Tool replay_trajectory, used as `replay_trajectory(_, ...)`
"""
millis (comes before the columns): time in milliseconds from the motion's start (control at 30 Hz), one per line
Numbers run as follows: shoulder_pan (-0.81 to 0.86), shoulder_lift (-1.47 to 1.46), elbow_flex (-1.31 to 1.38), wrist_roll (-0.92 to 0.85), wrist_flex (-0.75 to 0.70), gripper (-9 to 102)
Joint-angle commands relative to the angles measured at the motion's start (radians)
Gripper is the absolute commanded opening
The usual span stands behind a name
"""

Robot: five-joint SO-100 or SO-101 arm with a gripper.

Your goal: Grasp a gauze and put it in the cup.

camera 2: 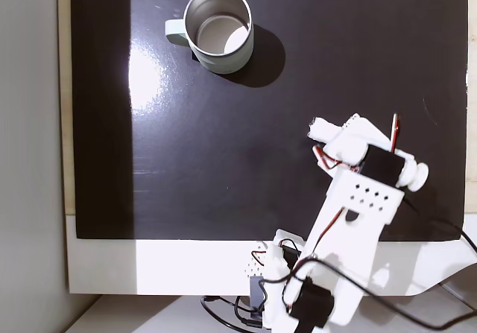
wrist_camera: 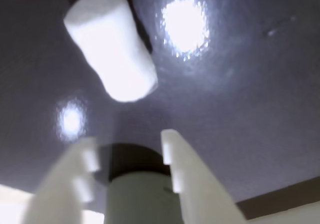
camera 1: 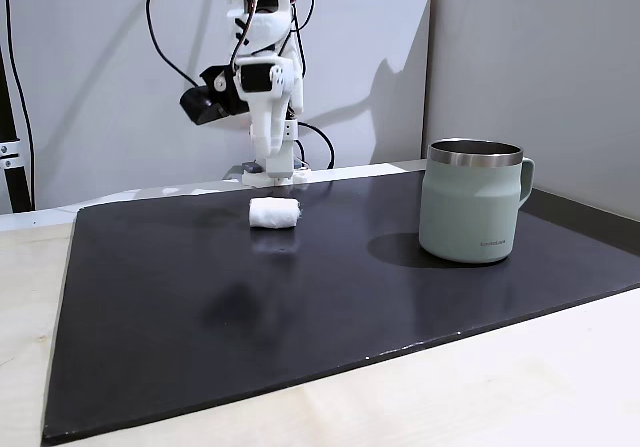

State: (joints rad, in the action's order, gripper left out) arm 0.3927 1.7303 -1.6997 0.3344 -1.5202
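In the wrist view the gauze, a small white roll, lies on the black mat ahead of and to the left of my gripper. The gripper is open, its two white fingers spread with nothing between them, and it is apart from the roll. From the front fixed view the gauze lies just in front of the folded arm. The cup, a sage-green mug with a steel rim, stands upright to the right. From above, the arm partly covers the gauze, and the cup stands far off at the top.
A black mat covers most of a pale tabletop. The mat stretch between the gauze and the mug is bare. Cables trail behind the arm's base, and bright lamp reflections show on the mat.
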Motion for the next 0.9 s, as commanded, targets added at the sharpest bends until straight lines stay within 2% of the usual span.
replay_trajectory(0,0.006,-0.058,0.091,-0.006,-0.014,22)
replay_trajectory(300,0.0,-0.273,0.149,-0.029,-0.015,33)
replay_trajectory(867,-0.044,-0.449,0.147,-0.021,0.077,34)
